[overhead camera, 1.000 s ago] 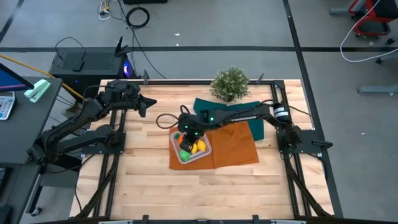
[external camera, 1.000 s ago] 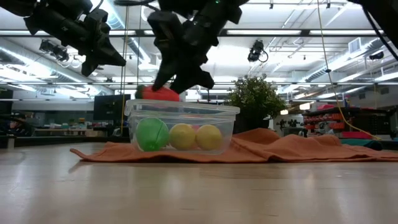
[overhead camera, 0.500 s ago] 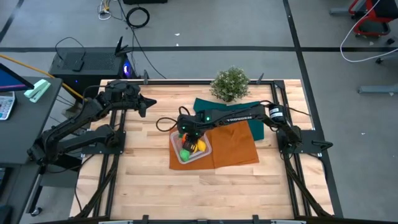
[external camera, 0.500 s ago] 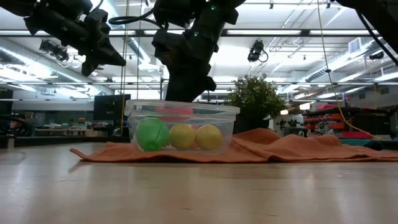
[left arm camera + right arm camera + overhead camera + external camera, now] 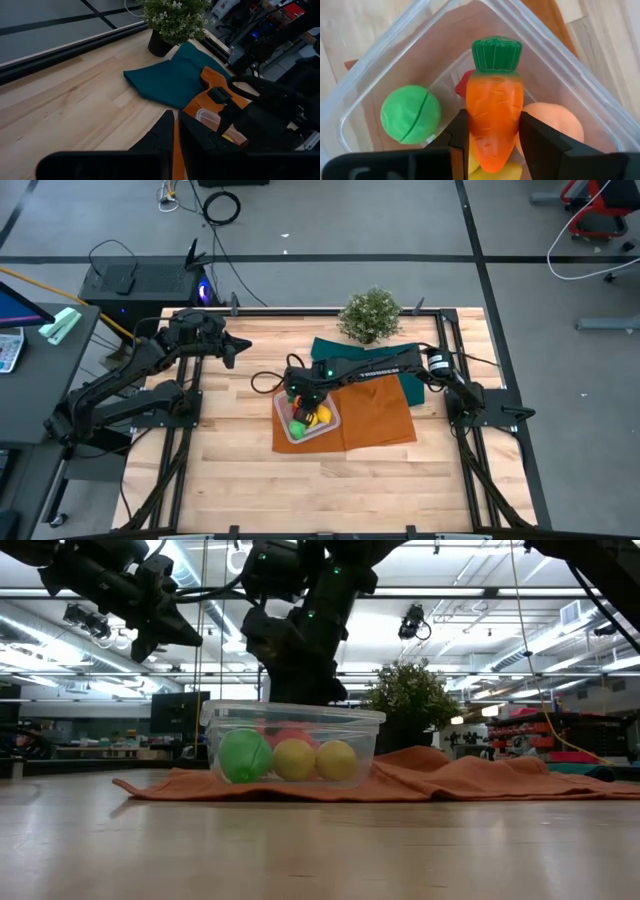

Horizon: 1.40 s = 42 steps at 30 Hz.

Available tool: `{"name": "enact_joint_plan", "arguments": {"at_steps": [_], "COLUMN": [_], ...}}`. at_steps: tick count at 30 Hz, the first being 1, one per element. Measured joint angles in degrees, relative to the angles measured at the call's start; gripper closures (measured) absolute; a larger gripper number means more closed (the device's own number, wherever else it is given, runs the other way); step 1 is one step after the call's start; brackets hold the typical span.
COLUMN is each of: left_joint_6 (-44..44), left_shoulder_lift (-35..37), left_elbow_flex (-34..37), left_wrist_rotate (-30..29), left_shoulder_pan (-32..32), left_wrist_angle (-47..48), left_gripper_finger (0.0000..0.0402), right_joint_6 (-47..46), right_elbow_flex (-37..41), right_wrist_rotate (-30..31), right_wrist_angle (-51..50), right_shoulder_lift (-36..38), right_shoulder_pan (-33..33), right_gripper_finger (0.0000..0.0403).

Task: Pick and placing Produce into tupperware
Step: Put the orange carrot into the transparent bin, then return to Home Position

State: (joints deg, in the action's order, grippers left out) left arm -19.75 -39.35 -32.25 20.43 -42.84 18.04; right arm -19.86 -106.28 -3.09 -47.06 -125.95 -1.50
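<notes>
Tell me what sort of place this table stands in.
Probably a robotics lab or workshop: the wooden table sits in a metal frame on a taped concrete floor, cables trail across it, and the low view shows an open hall with ceiling strip lights.

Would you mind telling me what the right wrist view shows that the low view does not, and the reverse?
Only the right wrist view shows the carrot pinched between the right gripper's fingers, over the container. Only the low view shows the two lemons side by side, the potted plant, and the left gripper raised away to the side. Both show the green ball inside the container.
</notes>
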Motion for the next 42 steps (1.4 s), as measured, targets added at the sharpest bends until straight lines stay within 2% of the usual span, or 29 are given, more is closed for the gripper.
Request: {"name": "enact_joint_plan", "arguments": {"at_steps": [5,18,26,30,35,38,42], "left_joint_6": [0.0,0.0,0.0,0.0,0.0,0.0,0.0], "left_shoulder_lift": [0.0,0.0,0.0,0.0,0.0,0.0,0.0], "left_elbow_flex": [0.0,0.0,0.0,-0.1,-0.1,-0.1,-0.1], "left_wrist_rotate": [0.0,0.0,0.0,0.0,0.0,0.0,0.0], "left_shoulder_pan": [0.0,0.0,0.0,0.0,0.0,0.0,0.0], "left_wrist_angle": [-0.1,0.0,0.1,0.3,0.3,0.2,0.2], "left_gripper_finger": [0.0376,0.037,0.0378,0.0375,0.0368,0.0366,0.0369], "right_joint_6": [0.0,0.0,-0.6,-0.2,6.4,8.1,8.9], "right_elbow_flex": [0.0,0.0,-0.1,-0.1,0.0,0.0,0.0], "right_wrist_rotate": [-0.1,-0.3,-0.2,-0.2,-0.3,-0.4,-0.4], "right_wrist_angle": [0.0,-0.1,-2.3,-4.9,-5.9,-7.0,-9.0], "right_shoulder_lift": [0.0,0.0,2.8,5.9,11.4,14.6,18.8], "right_shoulder_pan": [0.0,0.1,0.0,0.0,0.6,0.7,0.1], "right_gripper_finger": [0.0299,0.0215,0.0201,0.021,0.0242,0.0283,0.0358]}}
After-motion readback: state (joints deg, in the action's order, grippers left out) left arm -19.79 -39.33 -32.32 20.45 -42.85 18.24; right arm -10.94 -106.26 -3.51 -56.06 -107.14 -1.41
